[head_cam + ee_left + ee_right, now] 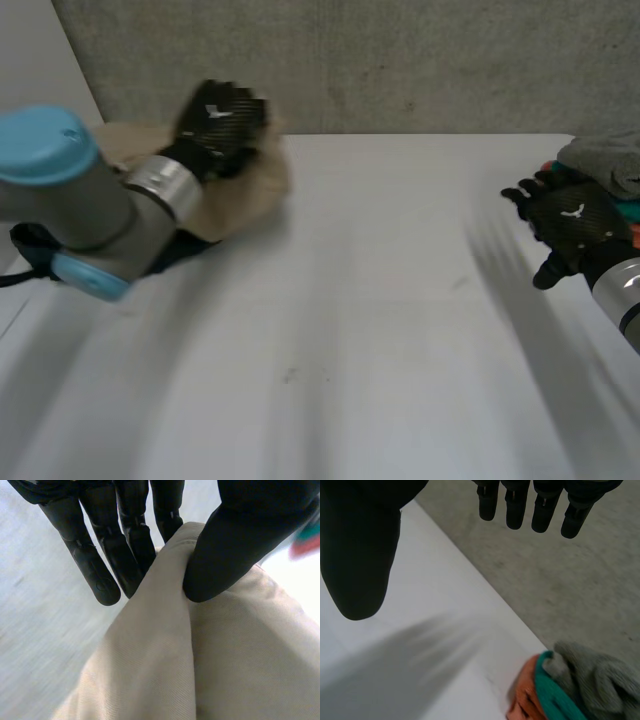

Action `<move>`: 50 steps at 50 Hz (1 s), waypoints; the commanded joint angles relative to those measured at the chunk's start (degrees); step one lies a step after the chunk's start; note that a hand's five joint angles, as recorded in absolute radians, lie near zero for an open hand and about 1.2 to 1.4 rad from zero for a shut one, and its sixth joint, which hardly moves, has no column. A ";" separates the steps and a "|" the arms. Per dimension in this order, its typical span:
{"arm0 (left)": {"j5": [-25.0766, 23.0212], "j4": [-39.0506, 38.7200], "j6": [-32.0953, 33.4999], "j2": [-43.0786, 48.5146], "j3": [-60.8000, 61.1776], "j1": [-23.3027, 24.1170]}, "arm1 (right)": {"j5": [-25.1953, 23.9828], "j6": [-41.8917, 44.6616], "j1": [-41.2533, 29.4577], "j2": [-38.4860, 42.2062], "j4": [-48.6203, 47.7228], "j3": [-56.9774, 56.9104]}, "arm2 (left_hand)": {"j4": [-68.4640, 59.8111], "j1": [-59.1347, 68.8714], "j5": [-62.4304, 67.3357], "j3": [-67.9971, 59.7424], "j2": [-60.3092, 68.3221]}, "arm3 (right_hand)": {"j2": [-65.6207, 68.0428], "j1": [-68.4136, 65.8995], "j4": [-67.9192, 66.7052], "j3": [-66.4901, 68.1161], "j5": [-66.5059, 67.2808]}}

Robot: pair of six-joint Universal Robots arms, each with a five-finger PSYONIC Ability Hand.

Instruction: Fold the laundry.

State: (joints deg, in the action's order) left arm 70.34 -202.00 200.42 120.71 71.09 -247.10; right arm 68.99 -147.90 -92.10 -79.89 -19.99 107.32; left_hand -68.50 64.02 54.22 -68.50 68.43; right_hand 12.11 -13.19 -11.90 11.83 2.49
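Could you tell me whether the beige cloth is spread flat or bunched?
Bunched: the left hand pinches a raised ridge of the beige cloth, lifting it into a fold.

Bare white table between beige cloth, far left, and laundry pile, far right

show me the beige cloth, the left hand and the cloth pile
beige cloth (225, 655), left wrist view, on its broad flat fabric
left hand (235, 545), left wrist view, on the thumb
cloth pile (600, 680), right wrist view, on its grey top layer
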 commanded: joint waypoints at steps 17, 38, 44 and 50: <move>2.78 -5.24 -7.86 -3.27 8.53 19.91 | 2.73 -6.26 1.05 -0.71 0.74 -2.11 | 56.44 -51.95 -52.16 56.43 -56.37 | -2.11 3.19 1.90 -1.83 -2.49; 16.68 1.08 -6.10 -9.62 21.29 3.91 | 0.17 -5.56 -15.12 9.22 32.20 -24.08 | 52.06 -47.58 -47.79 52.06 -51.99 | -2.11 3.19 1.90 -1.83 -2.49; 16.15 2.14 -3.99 -3.21 18.91 2.86 | 3.42 -4.77 -18.02 13.96 32.12 -25.32 | 48.04 -43.55 -43.76 48.04 -47.97 | -2.11 3.19 1.90 -1.83 -2.49; 16.06 4.77 -3.72 -1.88 21.11 3.56 | 8.17 -1.52 -19.69 16.17 29.93 -24.79 | 33.74 -29.25 -29.46 33.73 -33.67 | -2.11 3.19 1.90 -1.83 -2.49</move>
State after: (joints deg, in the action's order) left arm 86.57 -199.34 196.28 117.26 90.59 -244.07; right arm 73.06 -152.22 -110.39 -65.60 12.39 81.70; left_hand -22.95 23.79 13.06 -22.70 22.86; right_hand 12.11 -13.19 -11.91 11.83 2.49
